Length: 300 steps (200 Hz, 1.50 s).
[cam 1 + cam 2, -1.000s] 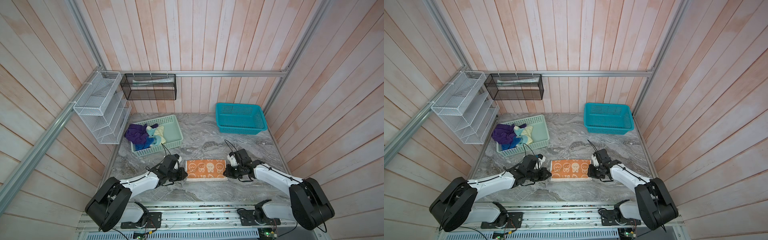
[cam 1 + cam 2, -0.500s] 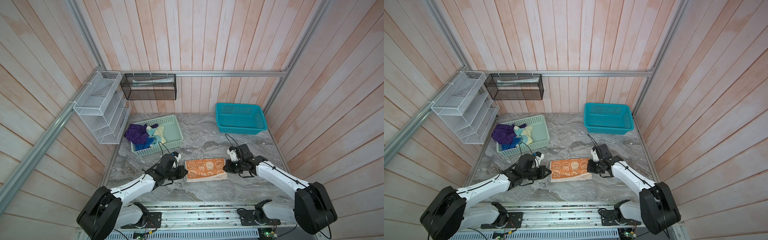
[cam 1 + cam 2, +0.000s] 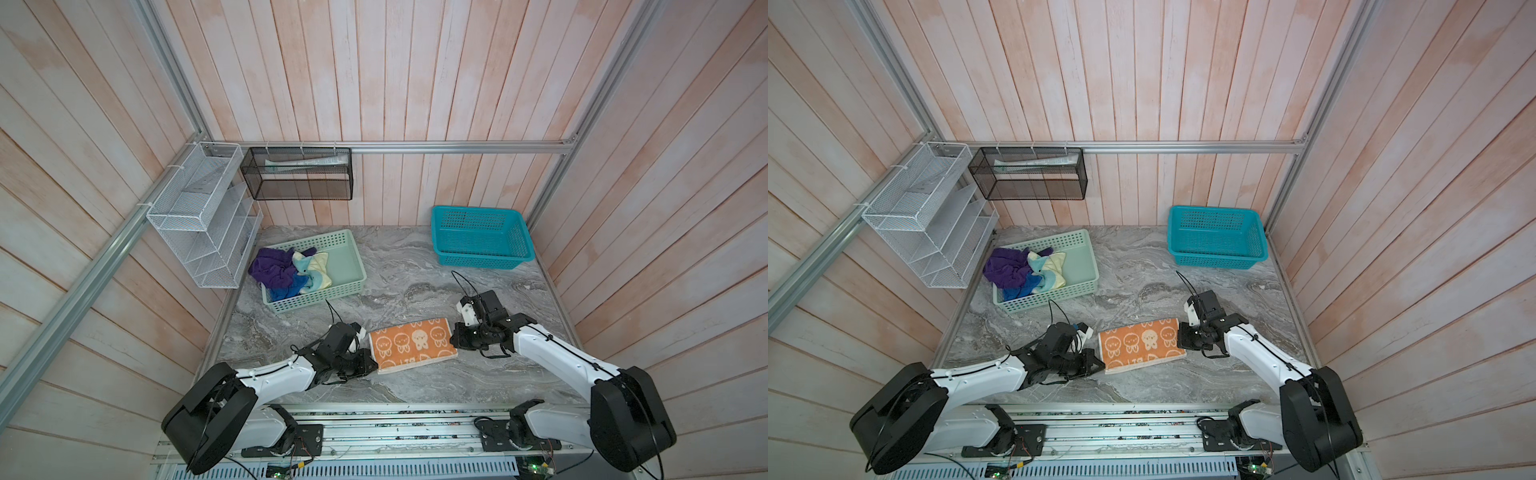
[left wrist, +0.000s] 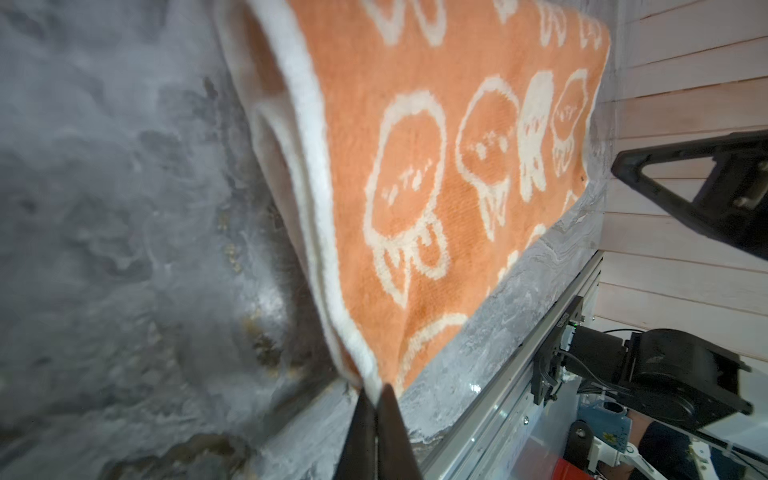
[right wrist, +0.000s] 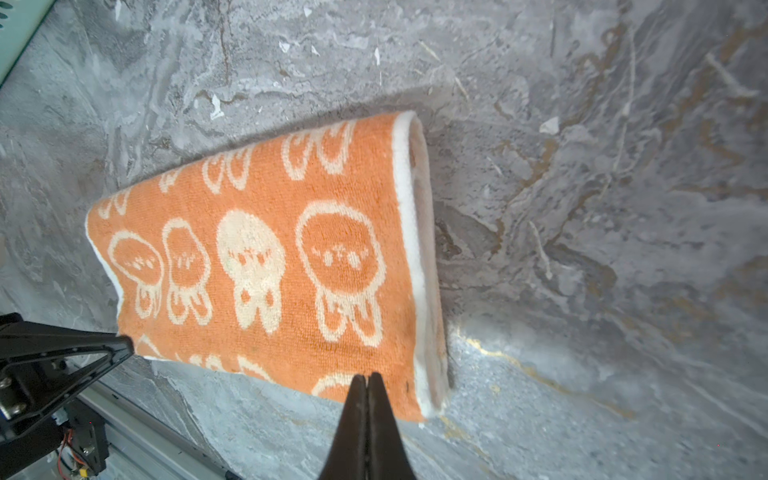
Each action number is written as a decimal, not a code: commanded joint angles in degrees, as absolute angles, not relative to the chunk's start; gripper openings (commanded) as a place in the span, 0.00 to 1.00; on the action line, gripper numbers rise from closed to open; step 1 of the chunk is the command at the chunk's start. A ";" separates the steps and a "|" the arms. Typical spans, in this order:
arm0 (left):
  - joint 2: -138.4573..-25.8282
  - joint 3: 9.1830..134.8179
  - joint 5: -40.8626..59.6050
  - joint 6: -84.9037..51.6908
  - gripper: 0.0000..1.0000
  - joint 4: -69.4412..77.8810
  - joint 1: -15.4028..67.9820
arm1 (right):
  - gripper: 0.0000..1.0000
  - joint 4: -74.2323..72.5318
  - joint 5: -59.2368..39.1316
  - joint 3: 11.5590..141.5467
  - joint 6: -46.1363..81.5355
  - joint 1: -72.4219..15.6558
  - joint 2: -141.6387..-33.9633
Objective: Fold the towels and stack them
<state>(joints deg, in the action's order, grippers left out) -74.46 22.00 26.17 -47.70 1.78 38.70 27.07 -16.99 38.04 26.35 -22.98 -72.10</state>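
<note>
Pinching, left arm: the left gripper is clamped on the near-left corner of the orange-peach terry towel with pale cartoon faces. In the left wrist view the black fingertips meet on its white hem, and the corner stands a little off the surface.
Right arm: the right gripper is closed on the towel's near long edge, just inside the right end. The right wrist view shows the jaws together on the cloth.
Towel: folded double, it lies near the front edge of the grey marble table, about midway between the left and right edges. Layered white hems show at both short ends.
Long axis: it runs left to right from one gripper to the other, skewed so that the right end sits farther from the front edge.
Deciding relation: the cloth spreads away from both grippers toward the far edge. Each arm holds its own end, so neither is nearer. The next fold probably has to carry the held edge over evenly, or the layers will shear.
Change from a second ago: the towel then lay square to the front edge. Since then the left gripper has come nearer that edge, the right one has eased farther, and both have kept their grip.
Far left: the mint-green perforated plastic basket holds the crumpled purple towel, the royal blue towel and the teal towel with pale yellow, none yet folded.
Far right corner: the teal plastic basket stands well apart from the work.
</note>
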 commanded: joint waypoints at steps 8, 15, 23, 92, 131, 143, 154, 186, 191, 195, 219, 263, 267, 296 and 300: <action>-74.53 22.00 26.62 -48.53 0.02 3.62 38.93 | 0.25 28.03 -15.66 37.27 27.11 -22.77 -71.87; -74.53 22.22 26.50 -48.36 0.02 3.20 38.89 | 0.33 27.95 -14.90 37.20 27.40 -22.77 -71.96; -74.57 22.61 26.31 -48.02 0.02 2.67 38.91 | 0.38 27.82 -14.24 37.17 27.58 -22.80 -72.13; -71.56 25.60 23.96 -45.25 0.33 -6.43 38.91 | 0.52 26.18 -13.46 36.99 26.96 -22.81 -78.48; -67.29 31.15 13.62 -42.43 0.35 -16.37 38.94 | 0.74 25.40 -15.44 37.52 27.69 -22.92 -79.91; -69.75 33.93 13.33 -41.65 0.34 -15.87 39.30 | 0.76 24.76 -15.87 37.53 27.75 -22.94 -80.42; -73.46 37.53 13.49 -40.93 0.33 -14.71 40.49 | 0.77 23.87 -16.48 37.61 27.84 -23.03 -80.89; -87.47 49.68 15.49 -40.16 0.32 -10.09 46.54 | 0.78 21.84 -16.88 37.97 27.86 -23.37 -82.54; -89.59 51.17 16.07 -40.45 0.32 -8.91 47.33 | 0.78 21.39 -16.94 37.82 27.86 -23.38 -82.83; -91.09 52.29 16.63 -40.71 0.32 -7.95 47.89 | 0.78 21.15 -17.00 37.67 27.91 -23.38 -83.15; -100.37 56.92 19.07 -42.16 0.31 -3.65 50.32 | 0.72 19.99 -17.32 36.97 28.10 -24.08 -84.90; -108.93 55.89 20.11 -44.24 0.30 -0.98 51.59 | 0.51 15.42 -20.20 36.21 30.44 -26.08 -86.98; -109.12 55.34 20.03 -44.44 0.30 -0.92 51.66 | 0.49 14.86 -20.71 36.21 30.74 -26.15 -87.03; -109.72 51.30 20.03 -45.69 0.30 0.83 51.68 | 0.23 12.31 -21.55 37.15 32.24 -26.80 -87.60; -109.72 50.88 20.07 -45.70 0.30 0.95 51.69 | 0.19 12.35 -21.39 37.47 32.26 -26.89 -87.72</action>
